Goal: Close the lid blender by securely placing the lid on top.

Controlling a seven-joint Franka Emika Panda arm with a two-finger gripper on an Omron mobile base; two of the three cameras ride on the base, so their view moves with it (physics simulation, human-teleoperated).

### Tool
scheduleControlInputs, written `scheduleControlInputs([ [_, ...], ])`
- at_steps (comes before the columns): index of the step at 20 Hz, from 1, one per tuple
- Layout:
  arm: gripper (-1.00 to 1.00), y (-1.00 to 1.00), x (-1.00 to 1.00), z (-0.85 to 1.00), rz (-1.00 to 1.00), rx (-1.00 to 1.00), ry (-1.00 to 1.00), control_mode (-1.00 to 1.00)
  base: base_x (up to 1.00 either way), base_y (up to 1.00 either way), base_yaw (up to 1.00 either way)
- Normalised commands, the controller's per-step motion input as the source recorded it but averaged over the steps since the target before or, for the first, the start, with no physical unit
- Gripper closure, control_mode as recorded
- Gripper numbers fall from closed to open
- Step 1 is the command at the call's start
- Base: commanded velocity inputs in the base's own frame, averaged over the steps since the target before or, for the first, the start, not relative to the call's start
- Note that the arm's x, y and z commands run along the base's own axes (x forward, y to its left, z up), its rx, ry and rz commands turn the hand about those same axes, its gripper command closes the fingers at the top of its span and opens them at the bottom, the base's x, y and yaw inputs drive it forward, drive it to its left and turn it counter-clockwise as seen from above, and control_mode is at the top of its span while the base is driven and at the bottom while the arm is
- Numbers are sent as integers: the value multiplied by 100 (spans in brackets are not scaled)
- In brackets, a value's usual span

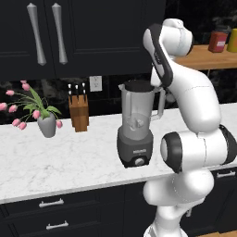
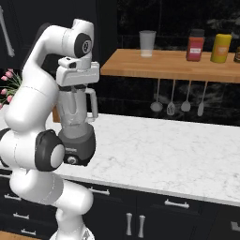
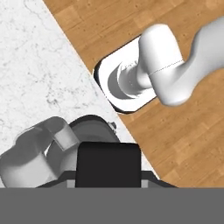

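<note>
The blender (image 1: pixel 137 125) stands on the white marble counter (image 1: pixel 55 162), directly under the robot's hand. Its clear greyish pitcher, side handle turned toward the arm, sits on a dark grey base with a round knob. The black lid (image 1: pixel 138 85) lies on the pitcher's mouth and looks level, though its seating cannot be judged from here. In the right base view the gripper (image 2: pixel 76 88) sits just above the pitcher top, its fingertips hidden behind the white hand body, so I cannot tell whether they are spread or clenched on the lid. From the hand camera, the pitcher (image 3: pixel 41 153) and its dark base lie just below the hand. Away from the gripper, across the blender, stand a knife block (image 1: pixel 78 111) and a vase of pink tulips (image 1: pixel 44 118).
</note>
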Motion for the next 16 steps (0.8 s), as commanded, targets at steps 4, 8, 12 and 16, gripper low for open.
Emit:
scheduleControlInputs([
  [4,-100,1,-31,0,-12,0,-1,-100,0,0,0],
  [8,-100,11,-34,0,-16,-1,-9,-100,0,0,0],
  [12,-100,6,-33,0,-16,-1,-16,-100,0,0,0],
  [16,-100,3,-23,0,-16,-1,-15,-100,0,0,0],
])
